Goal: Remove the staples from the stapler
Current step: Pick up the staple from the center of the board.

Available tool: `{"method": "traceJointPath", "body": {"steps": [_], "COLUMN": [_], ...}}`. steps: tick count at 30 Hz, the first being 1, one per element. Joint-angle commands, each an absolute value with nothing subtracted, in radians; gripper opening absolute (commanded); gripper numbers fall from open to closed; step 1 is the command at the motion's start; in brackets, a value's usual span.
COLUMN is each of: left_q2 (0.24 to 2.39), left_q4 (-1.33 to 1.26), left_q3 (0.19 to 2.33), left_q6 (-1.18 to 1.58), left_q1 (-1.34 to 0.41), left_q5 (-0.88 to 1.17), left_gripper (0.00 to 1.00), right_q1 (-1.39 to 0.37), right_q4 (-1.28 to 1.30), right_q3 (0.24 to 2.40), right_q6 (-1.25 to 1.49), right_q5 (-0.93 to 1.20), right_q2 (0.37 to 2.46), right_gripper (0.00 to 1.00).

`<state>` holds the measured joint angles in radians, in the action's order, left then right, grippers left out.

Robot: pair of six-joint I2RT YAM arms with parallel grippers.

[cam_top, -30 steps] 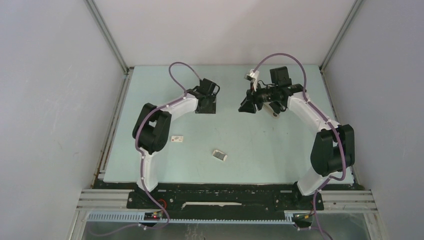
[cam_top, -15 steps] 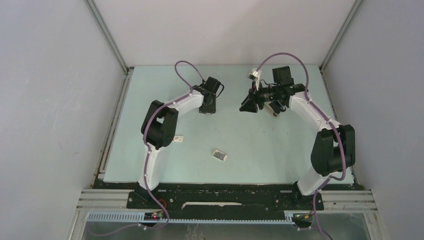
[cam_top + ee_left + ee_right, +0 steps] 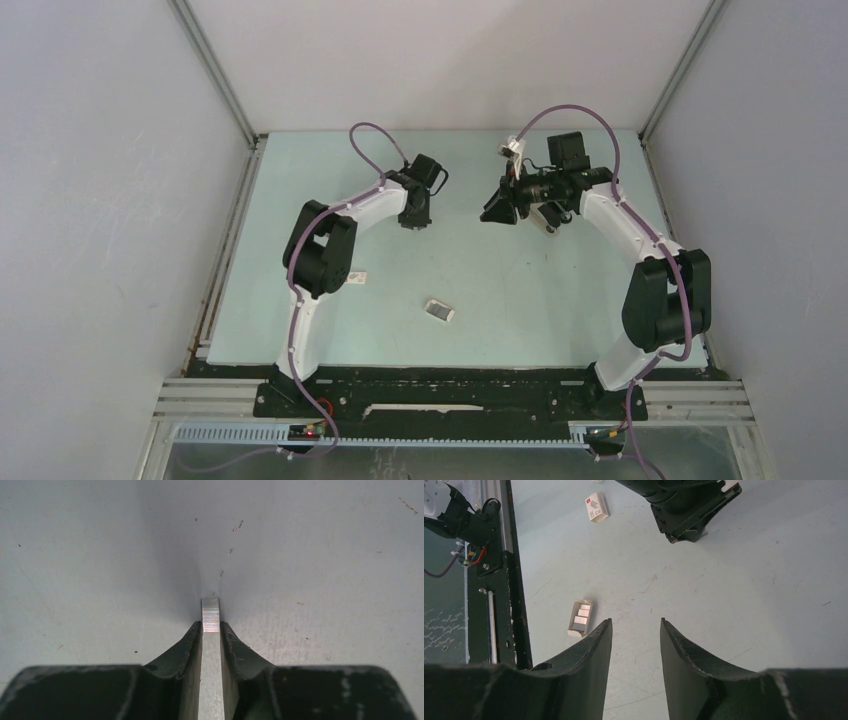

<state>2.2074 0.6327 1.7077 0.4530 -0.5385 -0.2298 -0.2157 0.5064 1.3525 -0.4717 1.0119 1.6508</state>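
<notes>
My left gripper (image 3: 210, 626) is shut on a narrow silvery strip of staples (image 3: 210, 614). The strip's end sticks out past the fingertips, close above the pale table. From above, the left gripper (image 3: 415, 213) points down at the table's far middle. My right gripper (image 3: 635, 621) is open with nothing between its fingers, and the bare table shows through the gap. In the top view the right gripper (image 3: 496, 212) hangs a little to the right of the left one. I cannot pick out the stapler in these views.
A small open box (image 3: 580, 618) holding silvery strips lies on the table, also seen from above as the open box (image 3: 438, 311). A second small white box (image 3: 354, 278) lies beside the left arm. A small pale thing (image 3: 549, 226) lies under the right arm. Walls enclose the table.
The left gripper moved only slightly, and its jaws closed onto the staple strip. The right arm has barely moved.
</notes>
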Motion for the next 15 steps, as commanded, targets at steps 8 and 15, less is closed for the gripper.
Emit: {"method": "traceJointPath", "body": {"steps": [8, 15], "left_q2": [2.16, 1.956], "left_q4": [0.57, 0.365], "left_q3": [1.663, 1.428], "left_q6": [0.451, 0.471], "left_q1": [-0.534, -0.534], "left_q5": [-0.186, -0.049], "left_gripper": [0.17, 0.16], "right_q1": [-0.198, -0.195], "right_q4": [0.503, 0.462], "right_q3": [1.327, 1.296], "right_q6": [-0.477, -0.429], "right_q5": [1.066, 1.118], "right_q2": [1.577, 1.524], "right_gripper": [0.49, 0.49]}}
